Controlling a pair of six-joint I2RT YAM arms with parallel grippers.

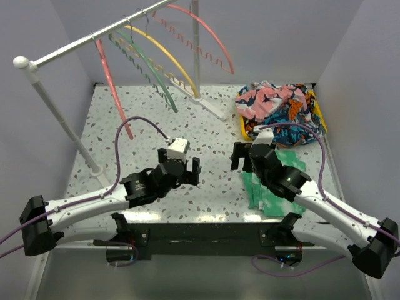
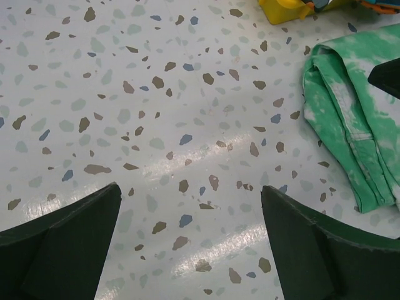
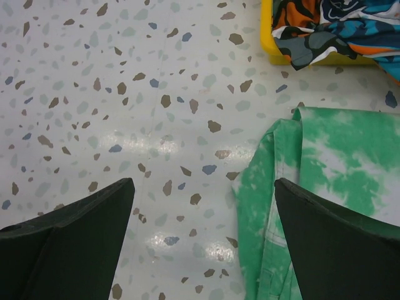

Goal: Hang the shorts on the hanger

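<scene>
Shorts (image 1: 294, 115) lie crumpled in the yellow bin (image 1: 245, 129) at the table's far right. Their waistband and long axis cannot be made out.

Nearest, the left gripper (image 1: 183, 171) and right gripper (image 1: 245, 157) hover mid-table, fingers spread and holding nothing, with bare speckled table (image 1: 206, 131) between them. A green tie-dye cloth (image 1: 265, 187) lies flat under the right arm, its left edge just beside the right gripper.

Beyond it, a pink patterned garment (image 1: 265, 97) is heaped on the far side of the bin, touching the shorts.

Farthest, the pink hanger (image 1: 212, 34) hangs from the rail (image 1: 94, 39), its arch and zigzag bar running out to the right. The yellow hanger (image 1: 169, 56) and green hanger (image 1: 150, 69) are to its left.
</scene>
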